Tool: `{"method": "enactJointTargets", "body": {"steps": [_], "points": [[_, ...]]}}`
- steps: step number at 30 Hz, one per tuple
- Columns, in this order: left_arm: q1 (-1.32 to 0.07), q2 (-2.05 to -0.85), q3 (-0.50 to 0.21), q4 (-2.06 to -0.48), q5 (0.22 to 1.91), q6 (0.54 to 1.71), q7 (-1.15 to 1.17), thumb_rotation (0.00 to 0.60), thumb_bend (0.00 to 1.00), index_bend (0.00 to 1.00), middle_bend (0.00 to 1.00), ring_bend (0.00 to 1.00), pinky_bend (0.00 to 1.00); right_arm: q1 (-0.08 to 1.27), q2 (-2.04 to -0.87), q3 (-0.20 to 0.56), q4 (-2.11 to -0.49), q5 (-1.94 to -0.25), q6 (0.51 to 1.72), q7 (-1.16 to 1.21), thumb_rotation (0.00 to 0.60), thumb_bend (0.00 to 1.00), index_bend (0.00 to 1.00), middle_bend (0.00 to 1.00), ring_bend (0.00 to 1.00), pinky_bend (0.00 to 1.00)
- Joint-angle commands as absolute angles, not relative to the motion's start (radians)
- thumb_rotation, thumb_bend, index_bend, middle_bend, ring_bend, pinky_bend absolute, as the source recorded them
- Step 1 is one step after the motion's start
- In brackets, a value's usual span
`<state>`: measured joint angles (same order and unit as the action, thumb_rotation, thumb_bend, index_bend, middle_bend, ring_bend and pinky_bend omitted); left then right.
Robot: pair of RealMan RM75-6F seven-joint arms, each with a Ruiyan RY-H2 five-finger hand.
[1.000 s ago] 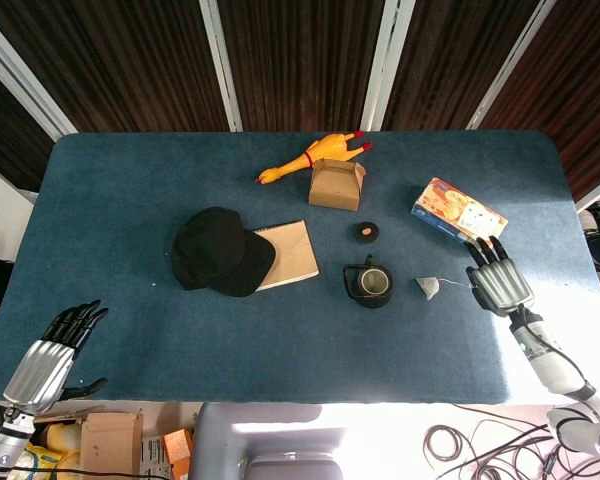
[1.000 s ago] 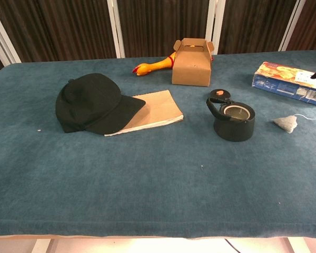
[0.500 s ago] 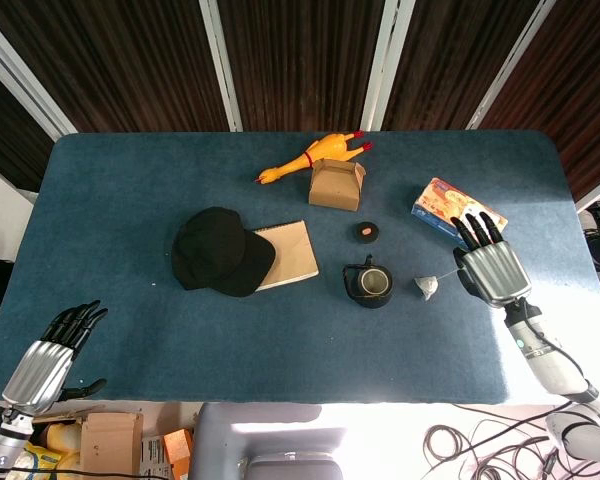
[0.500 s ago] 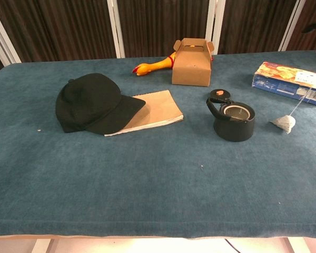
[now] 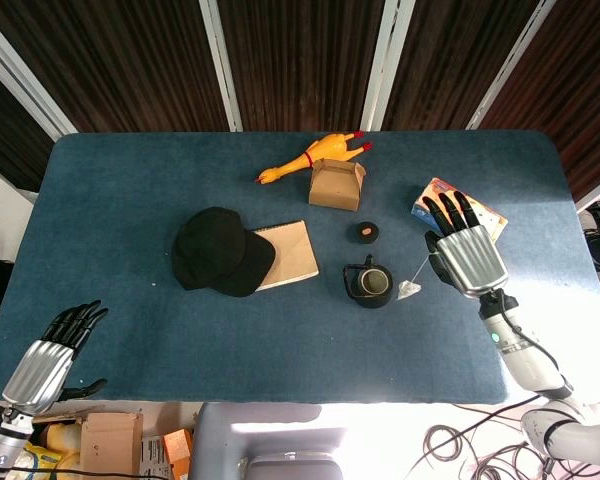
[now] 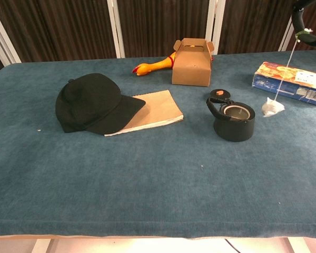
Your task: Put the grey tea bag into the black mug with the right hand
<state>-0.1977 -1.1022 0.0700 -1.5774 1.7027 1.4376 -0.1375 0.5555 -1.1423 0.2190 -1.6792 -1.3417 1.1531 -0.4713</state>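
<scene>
while the left hand (image 5: 42,368) hangs off the counter's (image 5: 130,330) near left corner with fingers apart and nothing in them, a black cap (image 5: 217,251) lies partly over a tan notebook (image 5: 290,252). right of these sits the black mug (image 5: 371,283), a small dark lid (image 5: 367,232) behind it. just right of the mug, the grey tea bag (image 6: 273,107) dangles on its string, off the cloth. the right hand (image 5: 466,257) pinches the string's tag above, in front of a snack box (image 6: 289,83).
</scene>
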Motion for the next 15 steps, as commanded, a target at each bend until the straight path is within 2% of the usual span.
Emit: {"method": "enactJointTargets", "body": {"steps": [1,15], "points": [[-0.198,-1.101,0.07,-1.577,1.701,1.436,-0.14,0.6,0.03,0.0,0.0,0.0,0.09,0.574,-1.145,0.235,-1.709,-1.321,1.151,-0.497,0.6,0.51,0.66,0.06,0.0,0.0],[-0.193,-1.094,0.068,-1.57,1.706,1.456,-0.165,0.6,0.03,0.0,0.0,0.0,0.09,0.631,-1.202,0.234,-1.728,-1.25,1.126,-0.604,0.6,0.51,0.66,0.06,0.0,0.0]]}}
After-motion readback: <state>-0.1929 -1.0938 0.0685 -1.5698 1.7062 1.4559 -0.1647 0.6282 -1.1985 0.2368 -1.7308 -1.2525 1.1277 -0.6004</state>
